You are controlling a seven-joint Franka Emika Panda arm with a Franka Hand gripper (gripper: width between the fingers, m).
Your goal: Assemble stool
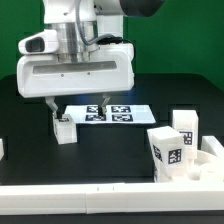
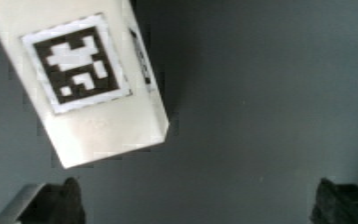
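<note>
Black tabletop (image 1: 110, 150), green backdrop (image 1: 10, 40); jaws spread wide, empty, near tagged leg (image 2: 101, 95).

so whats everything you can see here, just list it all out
lone stool leg: one, white with a black-and-white tag, on the table near the marker board, toward the exterior view's left
tagged stool parts: at least two, white, bunched at the exterior view's right
marker board: one, white with black tags, flat mid-table, partly hidden by the gripper
table: one, black
rail: one, white, along the table's near edge
arm: one, white, coming down from above
gripper: one, white body, dark fingertips, open, near the lone leg, holding nothing
</note>
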